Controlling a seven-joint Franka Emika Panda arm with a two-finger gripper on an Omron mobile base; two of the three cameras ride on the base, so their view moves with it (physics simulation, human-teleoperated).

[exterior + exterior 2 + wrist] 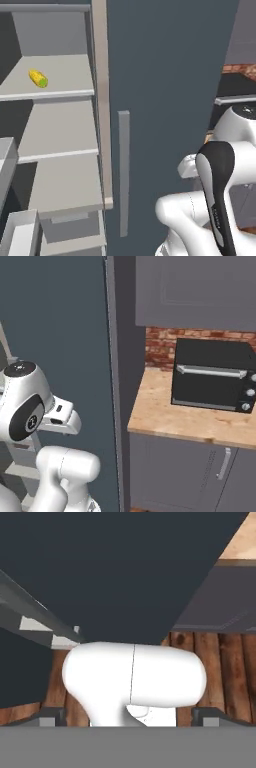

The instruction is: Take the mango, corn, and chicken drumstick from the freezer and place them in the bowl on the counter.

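Hand (pixel 128 717) is hanging low with its fingers spread wide and gripping nothing, pointing down at the wooden floor (pixel 220 662). Reaching well means lifting it left toward the corn (pixel 38 78), lying on an upper shelf (pixel 60 92) of the open freezer (pixel 165 75). Right, the countertop (pixel 165 416) is carrying a black toaster oven (pixel 212 373).

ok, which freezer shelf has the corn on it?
The top shelf of the three visible in the left base view: the corn lies on its left part. The two shelves below it are bare.
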